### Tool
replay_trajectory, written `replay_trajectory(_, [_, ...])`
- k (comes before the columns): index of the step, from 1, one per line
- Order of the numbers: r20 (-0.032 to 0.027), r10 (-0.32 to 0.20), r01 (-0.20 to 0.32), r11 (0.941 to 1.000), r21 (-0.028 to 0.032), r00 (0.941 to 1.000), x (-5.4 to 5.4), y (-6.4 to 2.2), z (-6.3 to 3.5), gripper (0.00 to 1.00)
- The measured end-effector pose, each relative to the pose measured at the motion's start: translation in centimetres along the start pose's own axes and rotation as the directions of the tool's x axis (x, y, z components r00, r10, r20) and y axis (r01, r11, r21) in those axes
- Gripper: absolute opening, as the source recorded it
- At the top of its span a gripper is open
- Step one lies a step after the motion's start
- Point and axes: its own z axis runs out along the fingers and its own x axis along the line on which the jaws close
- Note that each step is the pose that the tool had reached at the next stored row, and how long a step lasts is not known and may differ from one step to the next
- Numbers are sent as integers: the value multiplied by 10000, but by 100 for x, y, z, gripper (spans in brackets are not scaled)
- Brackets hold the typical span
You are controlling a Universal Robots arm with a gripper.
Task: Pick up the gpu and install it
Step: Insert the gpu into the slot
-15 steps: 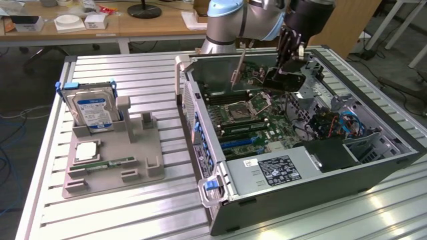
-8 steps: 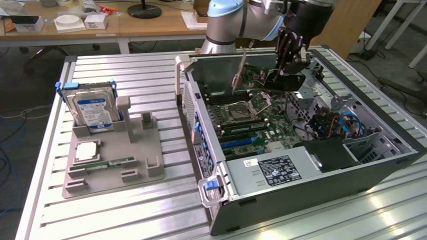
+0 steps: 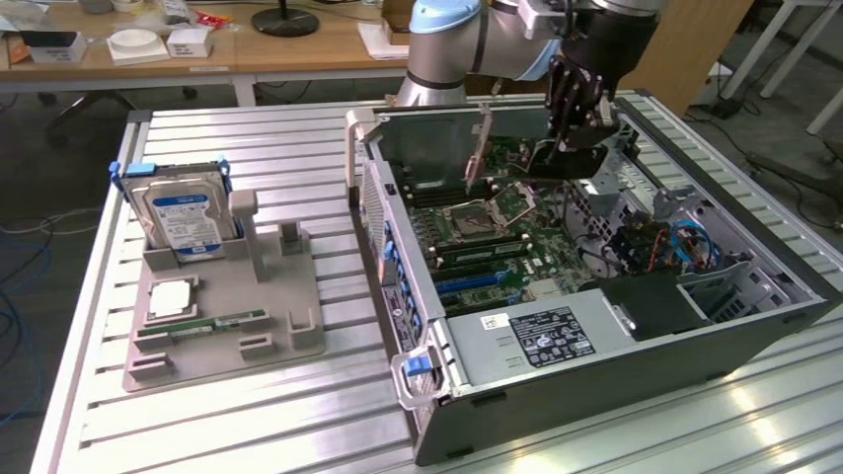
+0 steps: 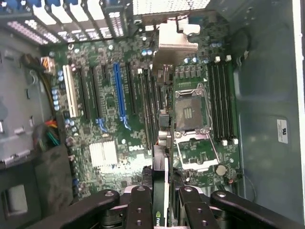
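Your desk [image 3: 264, 415] carries an open computer case [image 3: 633, 365]. Inside it, the motherboard [image 4: 119, 157] bears white lettering that looks like "DELL", though it is faint. The hard drive [image 3: 185, 222], with its blue-white label, stands at nine o'clock from the case. The jaws are clenched on the gpu [image 4: 159, 181], held on edge over the motherboard, toward one o'clock in the exterior view. The case's black label [image 3: 543, 336] can't be read.

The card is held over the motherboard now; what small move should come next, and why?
Probably a small sideways shift before lowering. The jaws hold the gpu edge-on above the motherboard, and it hangs beside the long blue slot, not over it.
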Motion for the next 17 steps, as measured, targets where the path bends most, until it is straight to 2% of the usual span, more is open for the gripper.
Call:
replay_trajectory(1, [6, -114, 114, 9999, 27, 9999, 2, -1, 3, 26])
replay_trajectory(4, [3, -194, 194, 9998, 40, 9998, 4, 3, 8, 26])
replay_trajectory(6, [-28, -235, 235, 9997, 41, 9997, 7, 19, 13, 26])
replay_trajectory(9, [-27, -505, 505, 9987, 17, 9987, 12, 29, 45, 26])
replay_trajectory(13, [-21, -1113, 1113, 9938, -24, 9938, 14, 31, 76, 26])
replay_trajectory(17, [-20, -1147, 1147, 9934, -20, 9934, 16, 32, 78, 26])
